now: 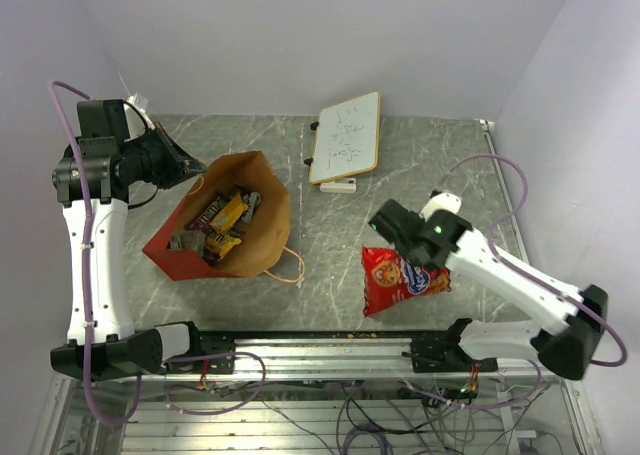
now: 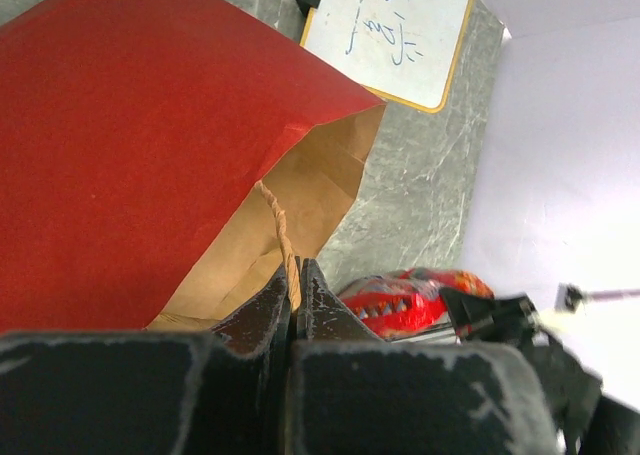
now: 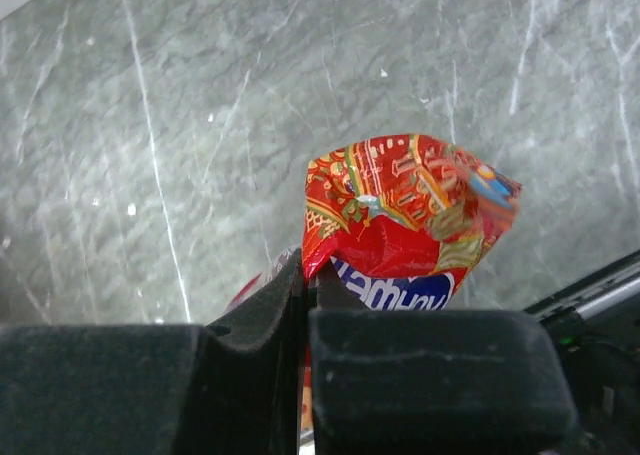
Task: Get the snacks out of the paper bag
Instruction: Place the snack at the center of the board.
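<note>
The paper bag [image 1: 262,185] lies tilted on the left of the table, mouth open upward, red outside [image 2: 130,145] and brown inside [image 2: 315,190]. Several small candy bars [image 1: 222,223] in yellow, brown and silver wrappers lie inside it. My left gripper [image 1: 198,168] is at the bag's far-left rim, shut on its twisted paper handle [image 2: 284,237]. The red cookie packet [image 1: 400,281] with a blue logo lies outside the bag, to the right of it. My right gripper [image 1: 386,243] is shut on the packet's top edge [image 3: 400,210], pinching the crinkled foil.
A small whiteboard [image 1: 346,137] with a white eraser [image 1: 338,185] lies at the back centre. The bag's other handle [image 1: 291,266] loops out toward the near edge. A metal rail [image 1: 330,345] runs along the table's front between the arm bases.
</note>
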{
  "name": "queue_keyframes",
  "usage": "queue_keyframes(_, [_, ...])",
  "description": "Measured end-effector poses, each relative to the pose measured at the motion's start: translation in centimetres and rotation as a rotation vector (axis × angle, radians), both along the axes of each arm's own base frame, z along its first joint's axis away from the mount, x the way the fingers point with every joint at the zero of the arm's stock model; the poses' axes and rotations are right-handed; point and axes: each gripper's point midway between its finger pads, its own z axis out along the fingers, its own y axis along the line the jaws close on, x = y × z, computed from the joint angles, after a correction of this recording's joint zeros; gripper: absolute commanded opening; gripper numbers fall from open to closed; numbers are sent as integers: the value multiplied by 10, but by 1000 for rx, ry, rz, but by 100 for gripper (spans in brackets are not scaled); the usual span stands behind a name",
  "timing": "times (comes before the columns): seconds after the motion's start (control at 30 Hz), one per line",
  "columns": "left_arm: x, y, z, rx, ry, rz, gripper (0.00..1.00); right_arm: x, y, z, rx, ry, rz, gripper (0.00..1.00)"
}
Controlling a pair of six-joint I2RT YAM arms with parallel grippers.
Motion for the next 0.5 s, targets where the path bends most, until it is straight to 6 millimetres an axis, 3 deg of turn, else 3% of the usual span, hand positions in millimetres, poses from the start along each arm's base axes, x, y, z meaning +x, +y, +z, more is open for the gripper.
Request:
queue_keyframes(0.13, [-2, -7, 1, -9, -5, -31, 7, 45, 0, -26, 44, 77, -87, 0])
queue_keyframes(0.27, [-8, -21, 8, -22, -33, -100, 7, 95, -2, -41, 142, 93, -120, 25])
queue_keyframes(0.4, [-23, -32, 13, -37, -66, -153, 7, 148, 15, -40, 217, 64, -83, 44])
queue_keyframes(0.5, [-39, -38, 11, -57, -78, -180, 7, 161, 28, -42, 263, 66, -16, 54])
